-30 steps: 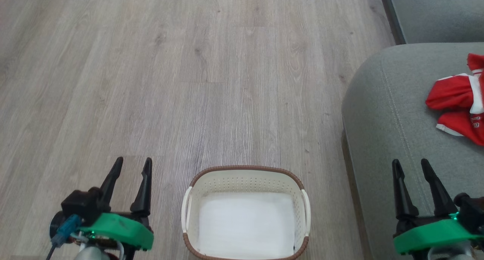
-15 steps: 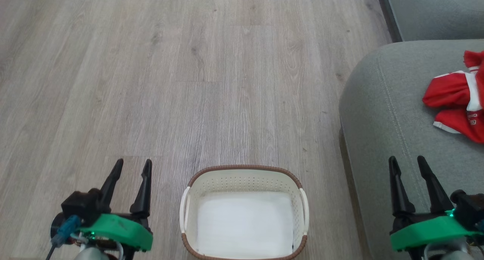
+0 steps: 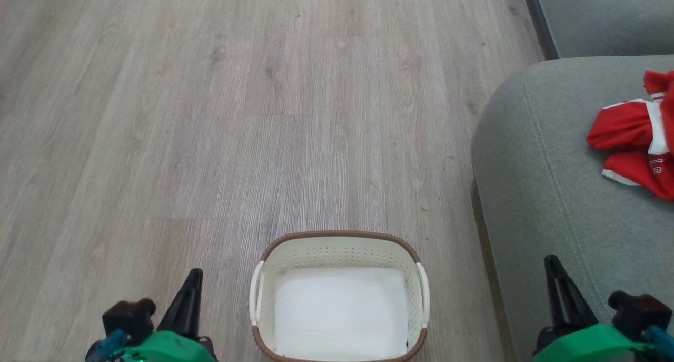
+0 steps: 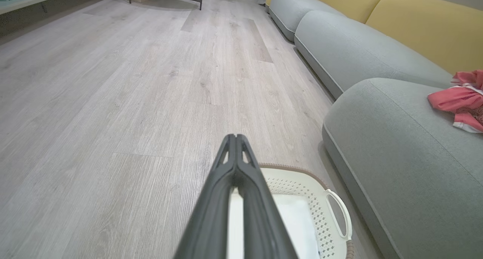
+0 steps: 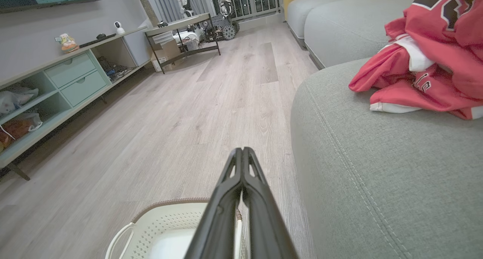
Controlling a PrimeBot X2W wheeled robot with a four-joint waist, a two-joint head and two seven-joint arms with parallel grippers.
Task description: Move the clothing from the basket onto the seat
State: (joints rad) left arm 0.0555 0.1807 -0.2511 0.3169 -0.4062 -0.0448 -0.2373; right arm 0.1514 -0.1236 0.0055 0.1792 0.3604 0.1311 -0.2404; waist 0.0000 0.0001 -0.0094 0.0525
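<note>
The basket sits empty and the clothing lies heaped on the seat, so the task looks done, the left jaws and right jaws both pressed together on nothing.

Basket sits on the floor, seat just to its right, clothing lies on the seat away from its left edge, left gripper left of the basket, right gripper to its right
</note>
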